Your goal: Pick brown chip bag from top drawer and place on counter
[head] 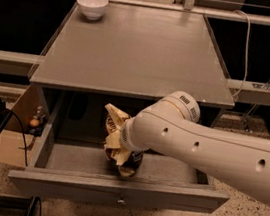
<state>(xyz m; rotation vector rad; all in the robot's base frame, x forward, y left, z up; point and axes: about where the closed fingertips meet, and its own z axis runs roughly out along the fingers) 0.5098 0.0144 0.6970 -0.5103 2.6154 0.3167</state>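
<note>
Lighting is dim and warm overall. The bench (133, 49) top takes soft, even light from above. The white bowl (92, 6) at its far-left corner and the white arm (204, 151) are the brightest surfaces. Deep shadow fills the cavity under the bench's front edge and the bays beside both side edges. The gripper (120, 149), down in the top drawer (117, 191) against the brown chip bag (115, 120), sits in half-shade.

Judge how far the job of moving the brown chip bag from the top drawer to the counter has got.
Done: the top drawer stands open. In hand: the hand is down in the drawer at the crumpled brown chip bag. Left: lifting the bag out and onto the counter, where a white bowl sits at a far corner.
</note>
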